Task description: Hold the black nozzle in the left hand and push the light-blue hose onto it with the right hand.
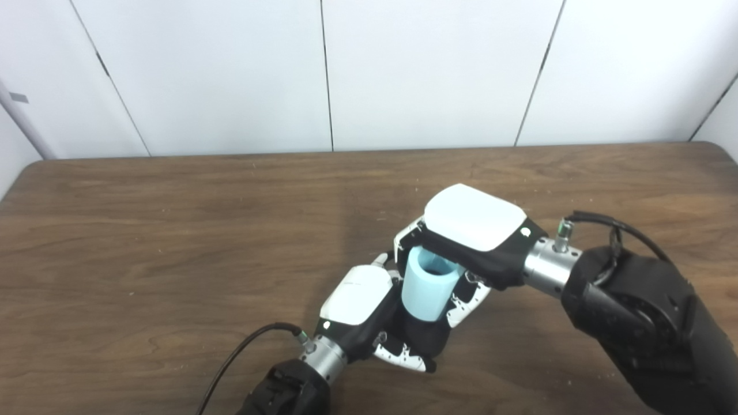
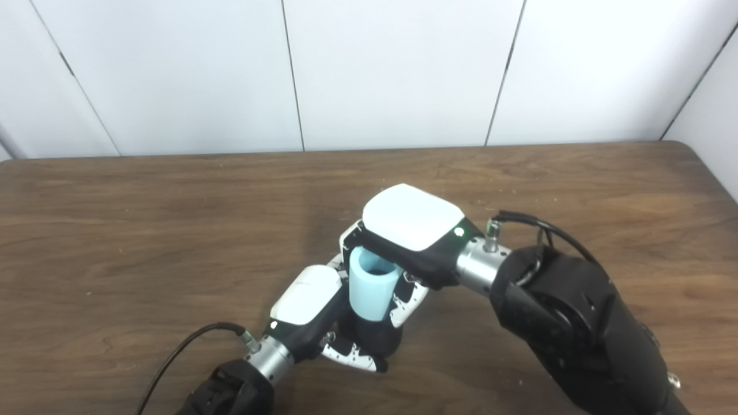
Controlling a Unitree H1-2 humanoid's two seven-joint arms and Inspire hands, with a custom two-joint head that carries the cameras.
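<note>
The light-blue hose is a short upright tube with its open end facing up, held above the wooden table near the middle front. My right hand is shut on it from the right, with fingers wrapped around its upper part. Directly below the hose sits the black nozzle, and the hose's lower end meets its top. My left hand is shut on the nozzle from the left. Fingers of both hands hide most of the nozzle and the joint.
The brown wooden table runs to a white panelled wall behind. A black cable loops from my left wrist over the table's front, and another arches over my right wrist.
</note>
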